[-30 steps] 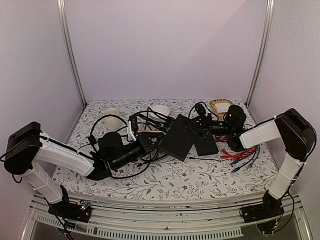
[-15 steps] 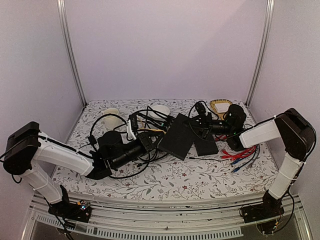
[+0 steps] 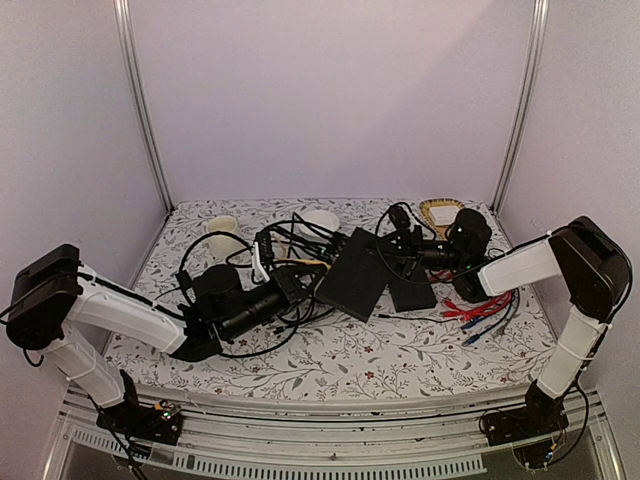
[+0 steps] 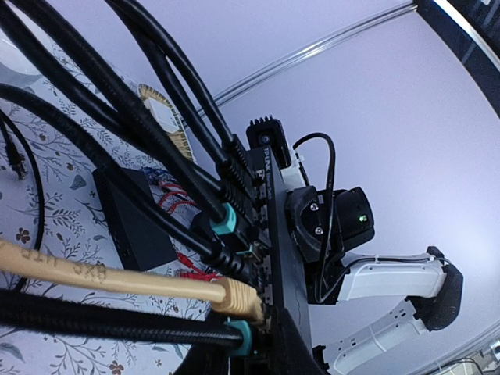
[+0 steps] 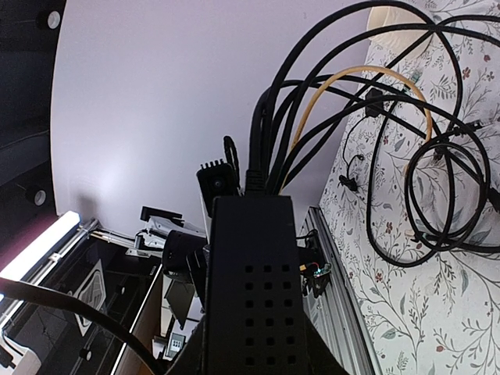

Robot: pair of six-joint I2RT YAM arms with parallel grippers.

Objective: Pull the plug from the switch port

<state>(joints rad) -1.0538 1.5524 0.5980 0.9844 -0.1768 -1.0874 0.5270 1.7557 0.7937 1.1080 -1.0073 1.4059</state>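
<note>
One switch [image 3: 352, 273], one smaller box [image 3: 412, 292].

Soft, even, bright light with faint shadows; wrist views fisheye-warped, nearest cables [image 4: 117, 117] blurred.

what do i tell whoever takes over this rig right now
Right claw: shut on the switch, at the end opposite its ports, bracing it.
Left claw: at the port edge among the cables; whether it grips a plug cannot be told.
Done: switch braced, left claw at the ports.
Left: several plugs, including the teal-booted plug, sit in their ports; clamp one and pull it straight out.
</note>
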